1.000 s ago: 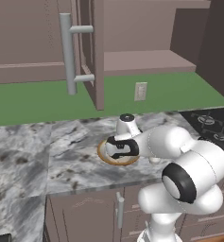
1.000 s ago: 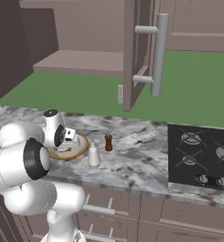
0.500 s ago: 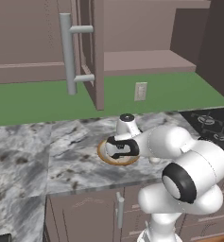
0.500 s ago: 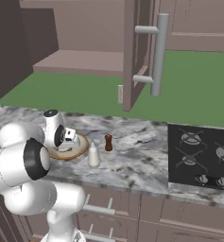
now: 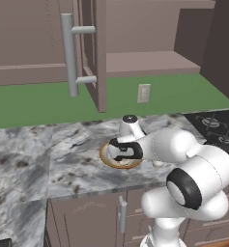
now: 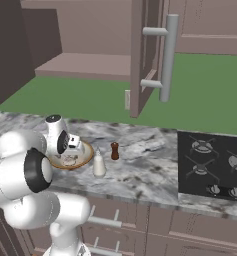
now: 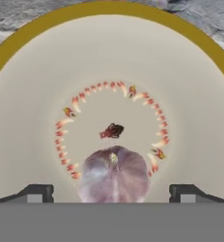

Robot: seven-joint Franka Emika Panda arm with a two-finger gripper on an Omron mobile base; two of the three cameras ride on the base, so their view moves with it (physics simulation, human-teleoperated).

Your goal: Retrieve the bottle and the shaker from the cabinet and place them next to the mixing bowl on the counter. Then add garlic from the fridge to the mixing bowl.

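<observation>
Gripper (image 7: 111, 194) hangs straight over the mixing bowl (image 7: 33, 94), fingertips (image 7: 38, 193) spread wide to either side. Nothing between them is gripped.

Garlic (image 7: 114, 176) lies loose on the bowl floor in the hand view, at 6 o'clock from the small dark mark at the bowl's centre, inside the ring of orange flecks. Both fingertips stand apart from the bulb.

From the right base view: the bowl (image 6: 85, 155) sits on the marble counter (image 6: 145, 170), the hand (image 6: 70, 145) above it. The white bottle (image 6: 99, 164) stands upright just beside the bowl at its 3 o'clock. The dark shaker (image 6: 114, 150) stands upright near the bottle, at about 1 o'clock from it. Stove (image 6: 215, 167) well apart at 3 o'clock.

Left base view: cabinet door (image 5: 99, 53) open above the counter, shelf (image 5: 145, 62) bare.
</observation>
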